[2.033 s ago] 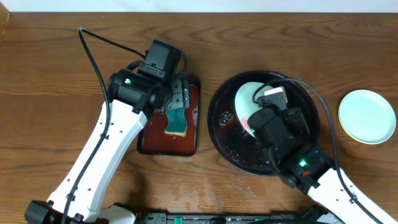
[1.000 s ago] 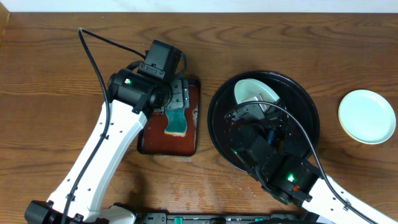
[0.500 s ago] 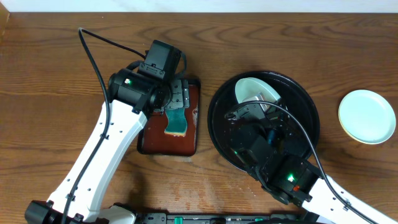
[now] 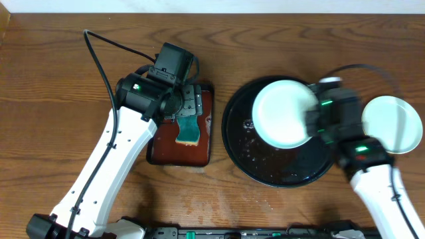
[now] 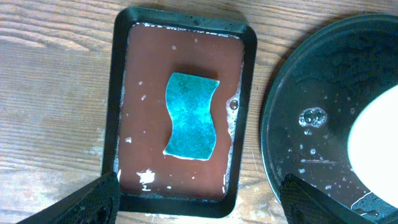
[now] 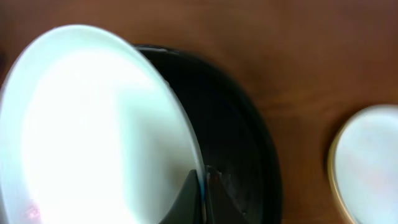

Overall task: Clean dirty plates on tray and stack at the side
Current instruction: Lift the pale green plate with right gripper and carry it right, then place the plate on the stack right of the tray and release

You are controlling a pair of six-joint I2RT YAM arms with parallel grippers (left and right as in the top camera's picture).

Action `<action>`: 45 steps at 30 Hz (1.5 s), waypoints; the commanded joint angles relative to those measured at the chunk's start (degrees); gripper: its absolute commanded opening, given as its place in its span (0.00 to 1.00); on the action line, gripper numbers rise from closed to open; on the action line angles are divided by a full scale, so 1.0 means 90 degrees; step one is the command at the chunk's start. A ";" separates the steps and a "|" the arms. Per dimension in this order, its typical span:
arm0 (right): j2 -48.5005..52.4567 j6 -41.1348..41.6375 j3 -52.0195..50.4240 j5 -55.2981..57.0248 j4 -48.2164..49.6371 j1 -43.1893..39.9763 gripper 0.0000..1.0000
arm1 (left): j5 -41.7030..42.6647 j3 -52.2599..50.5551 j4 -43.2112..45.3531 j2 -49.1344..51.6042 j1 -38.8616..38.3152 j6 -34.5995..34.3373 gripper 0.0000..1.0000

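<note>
Clamps the right tool (image 4: 311,123) narrow on the right edge of a white plate (image 4: 282,113), pinching the rim between dark fingers (image 6: 198,194) at the bottom centre of the right wrist view. Holds that plate over the upper middle of the black tray (image 4: 279,174), covering part of the tray's upper rim in the overhead view. Shows a faint pink smear near the plate's lower left edge in the wrist view, and water drops and bubbles on the tray's glossy floor. Has a second plate (image 4: 395,126), pale with a yellowish rim, lying on the counter (image 4: 53,79) at the right of the frame, just beside the tray. Hangs the left tool (image 4: 190,106) over the small brown tray (image 4: 159,149) left of centre, fingers (image 5: 93,198) spread wide and gripping nothing. Rests a blue-green sponge (image 5: 191,116) flat in the middle of that small tray, on a wet film, apart from both fingers.
</note>
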 commanded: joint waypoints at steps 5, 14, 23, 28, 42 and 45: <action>0.0027 0.1362 0.0068 -0.1875 0.0109 -0.3281 0.01 | 0.0010 0.0104 -0.0015 -0.0032 0.0051 -0.0010 0.82; 0.1365 0.2769 0.0068 -0.1018 0.1020 -0.5661 0.01 | 0.0010 0.0104 -0.0015 -0.0032 0.0051 -0.0010 0.83; 0.2642 0.2273 0.0068 -0.1195 0.1690 -0.6057 0.01 | 0.0010 0.0104 -0.0015 -0.0032 0.0051 -0.0010 0.83; 0.2431 0.1899 0.0097 -0.1511 0.1630 -0.5741 0.53 | 0.0010 0.0104 -0.0015 -0.0032 0.0051 -0.0010 0.83; -0.1168 0.1117 0.0245 -0.4294 0.0505 -0.1681 0.75 | 0.0010 0.0104 -0.0017 -0.0032 0.0051 -0.0010 0.83; -0.1426 0.1207 0.0245 -0.4328 0.0396 -0.0845 0.99 | 0.0010 0.0104 -0.0015 -0.0032 0.0051 -0.0010 0.83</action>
